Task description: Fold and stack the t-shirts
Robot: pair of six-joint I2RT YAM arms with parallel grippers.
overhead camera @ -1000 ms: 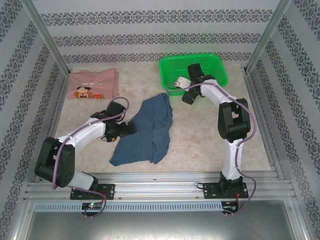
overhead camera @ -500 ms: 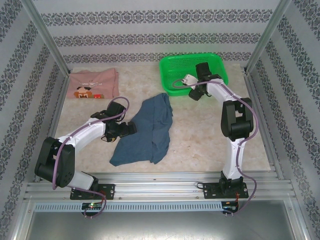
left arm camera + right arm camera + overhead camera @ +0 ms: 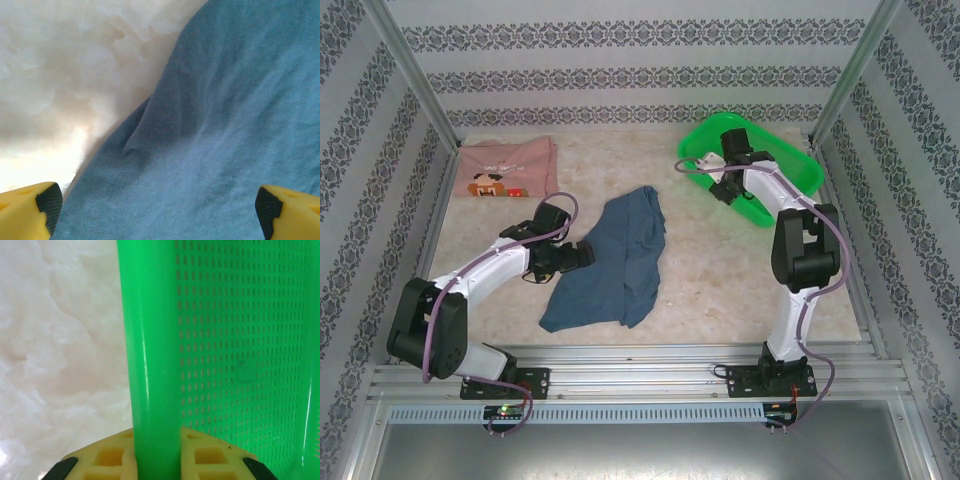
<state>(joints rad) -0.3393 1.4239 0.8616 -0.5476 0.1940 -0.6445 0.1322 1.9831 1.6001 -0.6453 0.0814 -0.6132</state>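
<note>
While pinching the glossy rim of the green mesh basket [image 3: 150, 340] in the right gripper [image 3: 155, 452], holds it tipped. Spreads the left gripper [image 3: 155, 212] wide over the soft, rumpled slate-blue t-shirt [image 3: 615, 260] mid-table. Leaves the pink t-shirt [image 3: 507, 168] flat at far left.

The green plastic mesh basket [image 3: 798, 168] was blurred in the top view and cut off by the right wrist view's edges. The lettering on the dusty pink printed cloth t-shirt [image 3: 510, 160] was too small to be read.
</note>
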